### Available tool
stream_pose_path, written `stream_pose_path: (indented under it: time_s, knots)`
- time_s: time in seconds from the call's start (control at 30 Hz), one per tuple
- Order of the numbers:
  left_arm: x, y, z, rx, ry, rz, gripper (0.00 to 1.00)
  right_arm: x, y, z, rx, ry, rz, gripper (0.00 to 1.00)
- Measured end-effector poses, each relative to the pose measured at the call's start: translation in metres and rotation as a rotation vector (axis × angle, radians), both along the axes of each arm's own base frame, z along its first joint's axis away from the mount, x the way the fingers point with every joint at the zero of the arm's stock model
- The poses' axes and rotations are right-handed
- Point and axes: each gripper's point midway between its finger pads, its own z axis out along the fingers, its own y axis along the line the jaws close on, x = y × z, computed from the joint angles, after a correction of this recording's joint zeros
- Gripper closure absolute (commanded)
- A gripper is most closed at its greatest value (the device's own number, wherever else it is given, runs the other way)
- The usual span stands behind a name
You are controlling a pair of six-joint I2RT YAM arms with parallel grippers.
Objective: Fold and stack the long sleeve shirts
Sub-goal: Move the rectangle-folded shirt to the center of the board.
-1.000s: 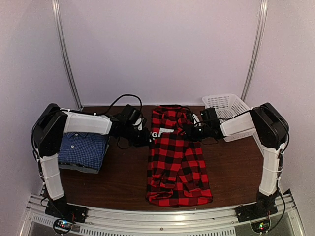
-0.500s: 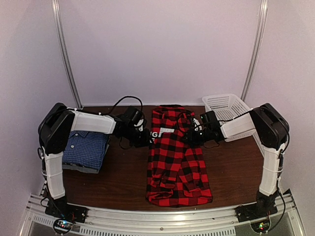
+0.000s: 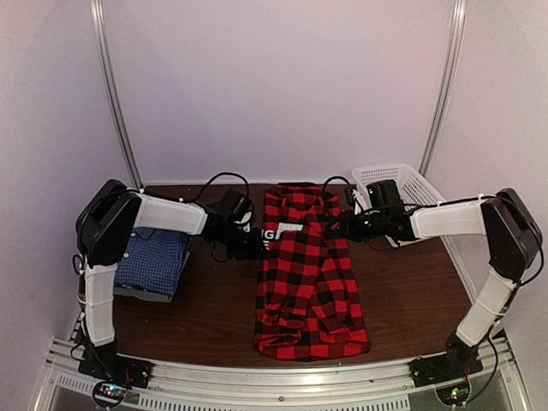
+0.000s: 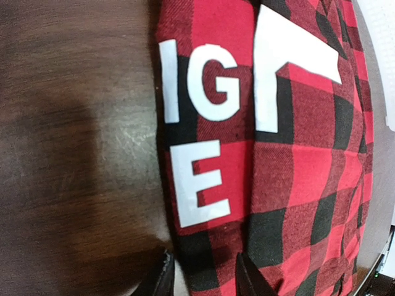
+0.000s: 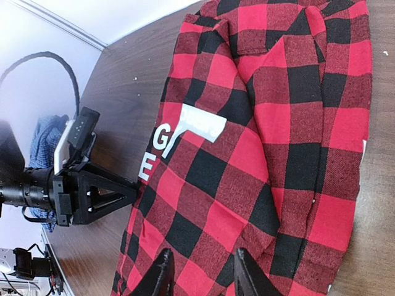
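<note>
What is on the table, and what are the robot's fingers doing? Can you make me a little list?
middle: red plaid shirt, lying flat, folded narrow
left side: folded blue shirt on top of a grey shirt
back right: white basket
left fingers: open, at the plaid shirt's left edge
right fingers: open, over its right half

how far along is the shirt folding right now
Done: the blue checked shirt lies folded on a grey shirt at far left. In hand: the red plaid shirt, narrowed into a long strip, with the left gripper and right gripper open at its two sides. Left: folding it shorter and stacking it.
</note>
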Motion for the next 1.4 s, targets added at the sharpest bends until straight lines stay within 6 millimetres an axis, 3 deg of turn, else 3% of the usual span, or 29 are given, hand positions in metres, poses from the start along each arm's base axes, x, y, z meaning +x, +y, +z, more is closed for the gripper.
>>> stream_pose_path:
  time_s: [0.33,0.6,0.83,1.0,1.23,1.4]
  knots:
    - [0.003,-0.01,-0.007,-0.05,0.044,0.031,1.0,-0.018,-0.015,0.022,-0.018,-0.046,-0.015,0.65]
    - [0.004,-0.004,-0.008,-0.04,0.048,0.067,1.0,-0.022,-0.018,0.024,-0.023,-0.051,-0.017,0.64]
    - [0.004,0.042,-0.01,0.016,0.042,0.125,1.0,-0.034,-0.022,0.014,-0.048,-0.022,-0.001,0.64]
    - [0.021,0.074,-0.009,0.04,0.025,0.153,1.0,-0.043,-0.018,0.008,-0.064,0.005,0.021,0.64]
    - [0.032,0.093,-0.003,0.095,0.009,0.135,0.73,-0.072,0.007,-0.002,-0.109,0.039,0.094,0.63]
    - [0.02,0.1,0.013,0.101,-0.009,0.116,0.65,-0.091,0.022,-0.009,-0.148,0.056,0.121,0.6]
